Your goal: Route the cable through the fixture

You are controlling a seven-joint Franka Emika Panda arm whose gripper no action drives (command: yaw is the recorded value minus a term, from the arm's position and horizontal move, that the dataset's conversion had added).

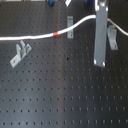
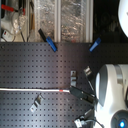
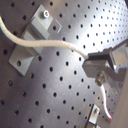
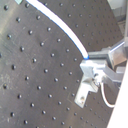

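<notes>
The white cable with its red band runs from the first exterior view's left edge, across a metal bracket, up to my gripper, and on to the right. In the second exterior view the cable ends at the gripper. In the first wrist view the cable crosses the board and ends between the shut fingers. The second wrist view shows the cable likewise held in the fingers.
Everything stands on a black perforated board. Another bracket stands at the first exterior view's left and one at its right. The arm's white body hides the second exterior view's lower right. Blue clips lie at the board's far edge.
</notes>
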